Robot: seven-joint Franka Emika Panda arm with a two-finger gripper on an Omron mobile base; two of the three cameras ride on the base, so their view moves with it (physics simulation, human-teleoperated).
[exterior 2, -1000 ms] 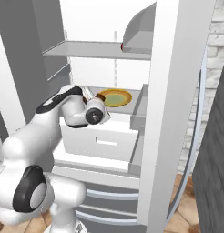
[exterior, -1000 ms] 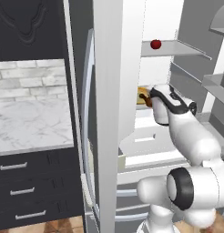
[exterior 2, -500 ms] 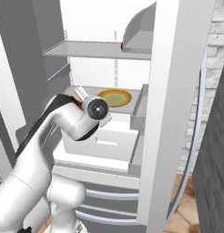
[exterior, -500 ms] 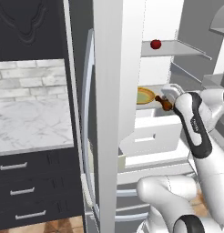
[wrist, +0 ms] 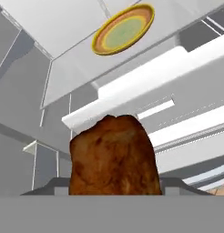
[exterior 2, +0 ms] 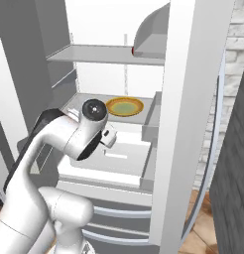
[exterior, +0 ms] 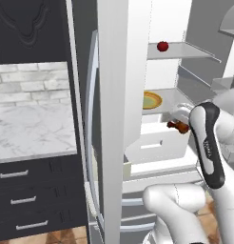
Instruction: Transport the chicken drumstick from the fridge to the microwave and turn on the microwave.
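1. Since half a second ago the arm is pulling back out of the fridge [exterior: 114, 71]; the gripper [exterior: 181, 125], then over the plate shelf, is now hanging in front of the white drawer [exterior 2: 119, 161], and the drumstick is coming with it.
2. Nearest: the chicken drumstick [wrist: 114, 157] is sitting clamped between the fingers, filling the low centre of the hand view; from the left base view it is showing as a small brown lump [exterior: 178, 126] at the gripper tip, clear of the shelf.
3. Behind it: the drawer front, then the yellow plate [wrist: 123, 29] on the middle shelf, now bare.
4. Farthest: a small red fruit [exterior: 162, 46] is resting on the upper shelf, well apart.
5. Risk, as I judge it: the open door [exterior 2: 196, 99] and fridge wall are standing close to the arm; a wide swing toward the microwave could be clipping them and knocking the meat loose.
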